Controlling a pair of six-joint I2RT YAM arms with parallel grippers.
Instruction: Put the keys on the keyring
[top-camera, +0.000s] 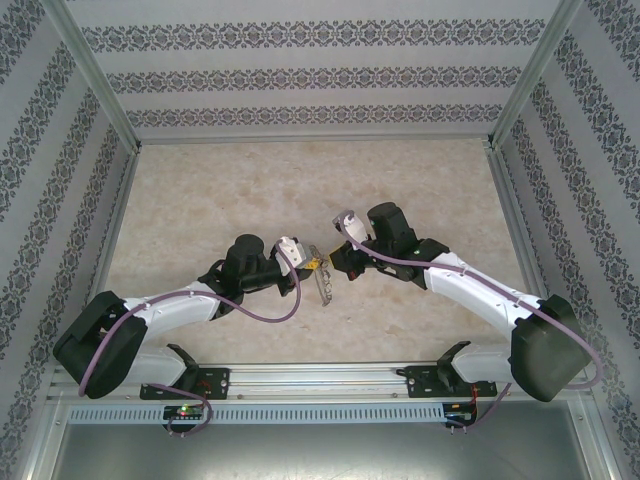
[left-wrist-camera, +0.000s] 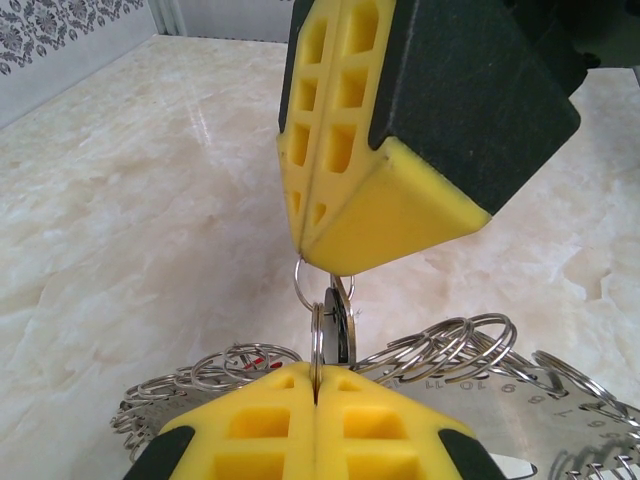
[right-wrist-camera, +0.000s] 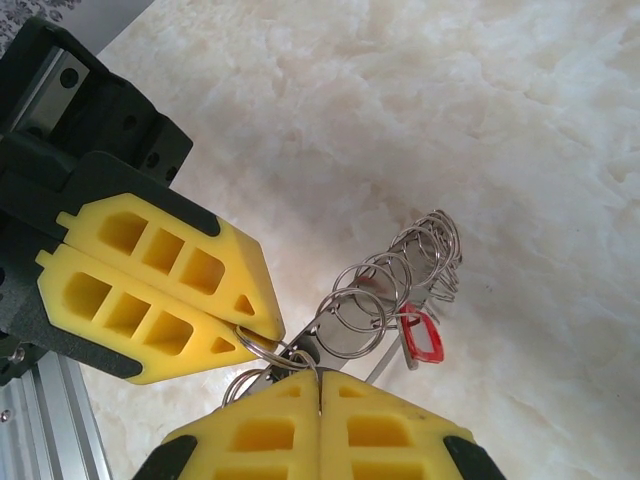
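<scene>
My two grippers meet tip to tip over the middle of the table, left gripper (top-camera: 306, 262) and right gripper (top-camera: 336, 262). In the left wrist view my left gripper (left-wrist-camera: 316, 378) is shut on a thin metal ring (left-wrist-camera: 318, 340) of the keyring (left-wrist-camera: 450, 348). Facing it, my right gripper (left-wrist-camera: 335, 265) is shut on a small ring beside a dark key tag (left-wrist-camera: 342, 328) seen edge-on. The keyring (right-wrist-camera: 395, 285) is held up between the grippers, a silvery strip strung with several rings. The red-tagged key (right-wrist-camera: 422, 338) hangs on it, below my right gripper (right-wrist-camera: 320, 375).
The marble-patterned tabletop (top-camera: 250, 190) is walled in by patterned panels on three sides. An aluminium rail (top-camera: 320, 378) with both arm bases runs along the near edge. The keyring (top-camera: 323, 285) hangs from the grippers, above the table.
</scene>
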